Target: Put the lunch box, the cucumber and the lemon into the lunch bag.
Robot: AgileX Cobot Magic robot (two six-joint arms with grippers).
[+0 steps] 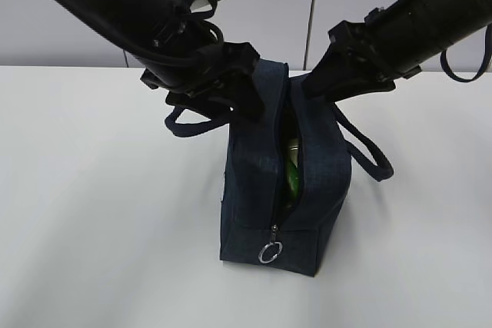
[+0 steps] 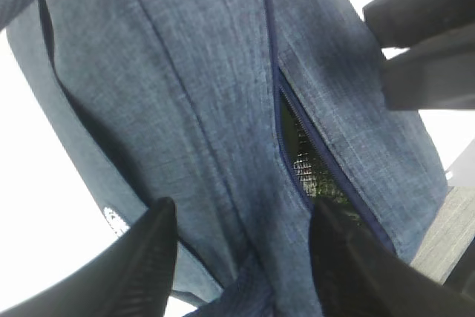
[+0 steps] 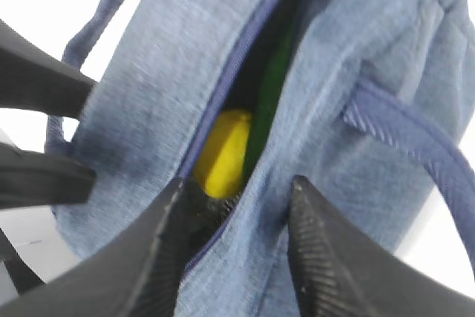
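White table carries the upright lunch bag, lemon and cucumber inside — both grippers' jaws parted astride its top fabric, clamping nothing; packing looks finished — next, withdraw.

Ext. cam looks down at a slant from the front across the bench toward the back wall, mid-range, lunch bag centred. Left wrist cam sits v. close above the bag's fabric and zipper slit. Right wrist cam, equally close, peers into the opening. All 3 views share the bag's top seam.
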